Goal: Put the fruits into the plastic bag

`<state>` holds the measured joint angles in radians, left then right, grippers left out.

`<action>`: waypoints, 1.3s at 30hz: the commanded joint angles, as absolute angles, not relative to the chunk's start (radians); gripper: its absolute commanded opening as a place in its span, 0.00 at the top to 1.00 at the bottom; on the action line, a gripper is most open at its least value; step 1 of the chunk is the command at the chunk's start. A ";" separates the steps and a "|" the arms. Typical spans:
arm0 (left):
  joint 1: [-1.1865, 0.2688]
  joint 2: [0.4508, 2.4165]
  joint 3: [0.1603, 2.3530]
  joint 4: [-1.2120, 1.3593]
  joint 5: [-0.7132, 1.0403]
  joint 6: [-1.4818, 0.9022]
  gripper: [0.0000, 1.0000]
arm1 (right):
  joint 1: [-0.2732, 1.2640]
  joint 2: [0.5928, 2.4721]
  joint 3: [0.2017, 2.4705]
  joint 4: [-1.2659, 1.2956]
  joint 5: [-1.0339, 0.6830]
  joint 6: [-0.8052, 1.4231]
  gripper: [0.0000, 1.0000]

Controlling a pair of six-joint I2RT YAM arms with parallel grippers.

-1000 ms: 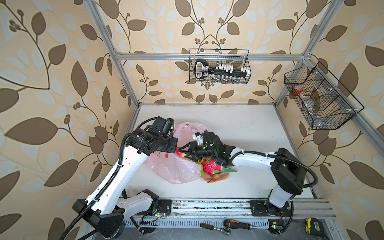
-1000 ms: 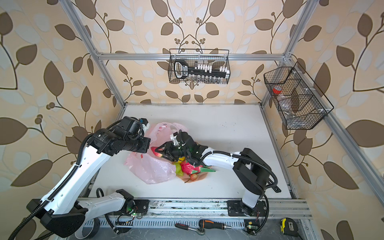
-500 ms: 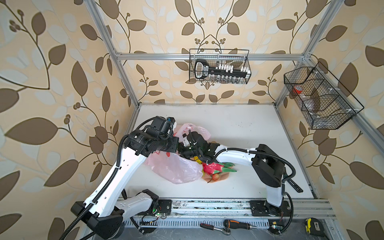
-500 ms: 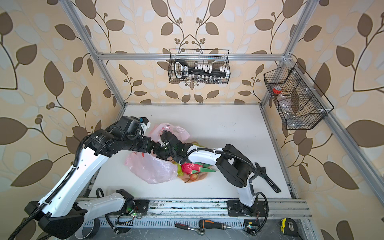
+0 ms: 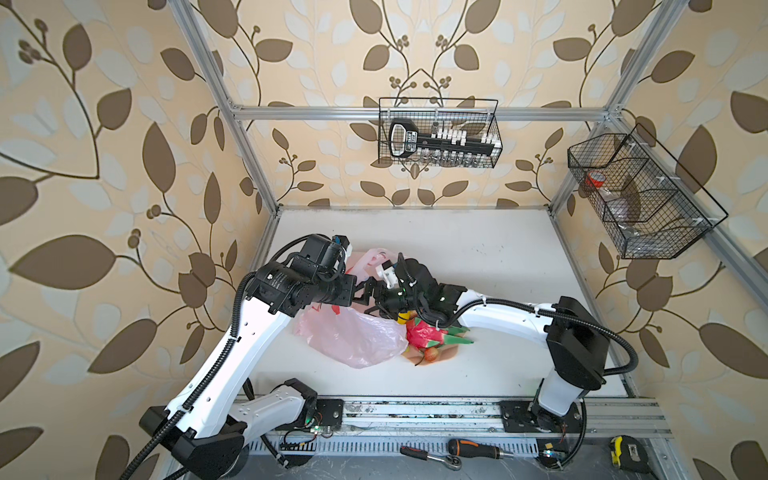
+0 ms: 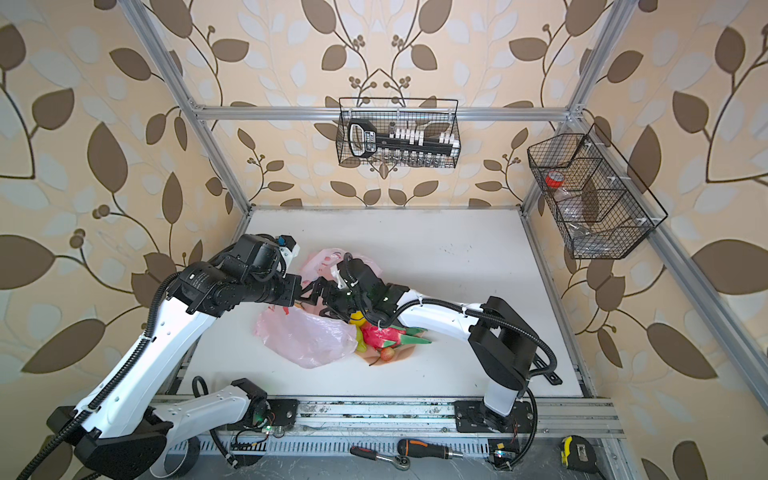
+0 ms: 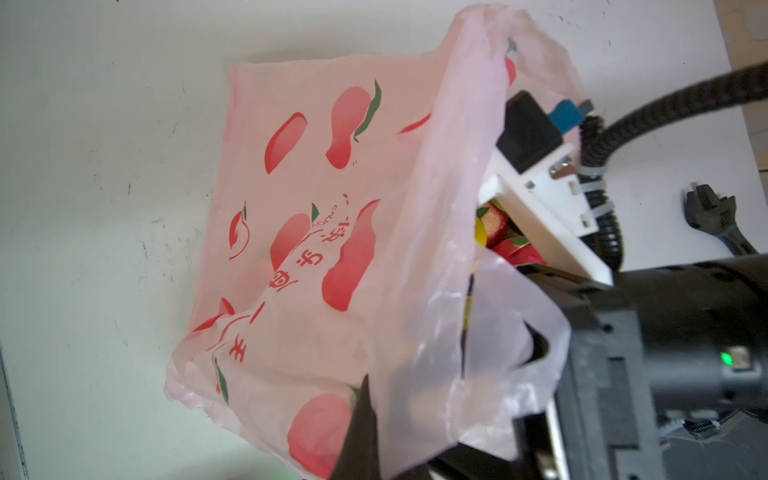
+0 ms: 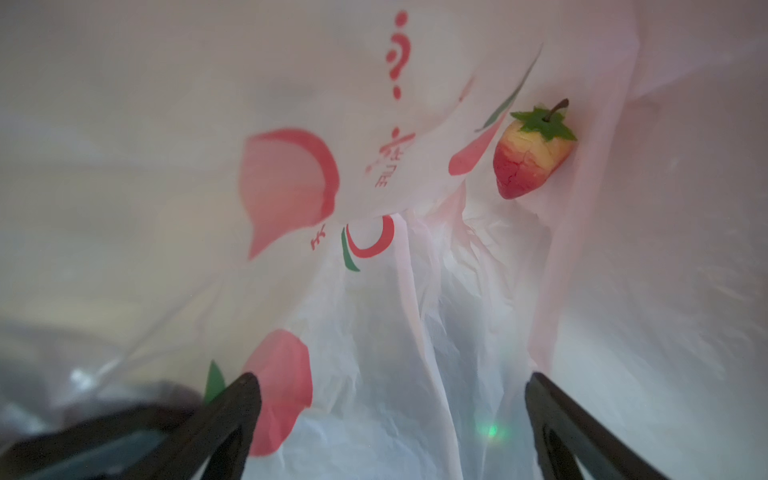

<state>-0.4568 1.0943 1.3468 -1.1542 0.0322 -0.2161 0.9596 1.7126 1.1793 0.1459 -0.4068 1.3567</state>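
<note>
table [image 5: 478, 257]: white top; the bag and the plate sit toward its front left, where they were a second ago.
plastic bag [image 5: 353, 336]: thin pink film printed with red fruit. Its body lies slumped on the table, its mouth is lifted toward the two grippers, and its edge overlaps the plate. Its lie has hardly changed.
plate [image 5: 451, 353]: peach-coloured, just right of the bag and partly hidden under the fruit and the right arm. It has not moved.
left gripper [image 7: 363, 399]: closed tight on the bag's rim, holding the mouth up. Only one dark finger shows, with film draped over it. The pinch is the same as a second ago.
right gripper [image 8: 390, 395]: inside the bag with its jaws spread wide and nothing between them, wider than a second ago. In both top views it sits at the bag's mouth, just beside the left gripper.
dragon fruit [image 5: 428, 332]: pink-red with green scales, lying on the plate under the right forearm. It is unmoved.
lemon [image 6: 356, 319]: yellow, at the plate's edge by the bag's mouth.
small red fruit [image 5: 431, 354]: on the plate's front edge.
strawberry [image 8: 532, 153]: red and yellow with a green cap, lying loose on the film inside the bag, well clear of the open fingers [image 8: 245, 395].
</note>
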 commanded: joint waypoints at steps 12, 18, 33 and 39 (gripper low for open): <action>-0.453 1.065 1.304 -1.141 0.002 -0.211 0.98 | 0.835 1.275 1.025 -0.276 -0.244 1.138 0.00; -0.453 1.061 1.303 -1.141 0.013 -0.209 0.98 | 0.698 1.125 1.039 -0.703 -0.132 0.799 0.00; -0.453 1.049 1.306 -1.146 0.007 -0.192 0.98 | 0.695 1.157 1.061 -0.847 0.009 0.467 0.00; -0.452 1.036 1.288 -1.141 0.015 -0.197 0.98 | 0.707 1.309 1.129 -0.803 0.052 0.305 0.00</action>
<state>-0.4568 1.0588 1.2991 -1.1473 0.0174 -0.2092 0.7021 1.2697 1.0794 -0.8207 0.0120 0.4316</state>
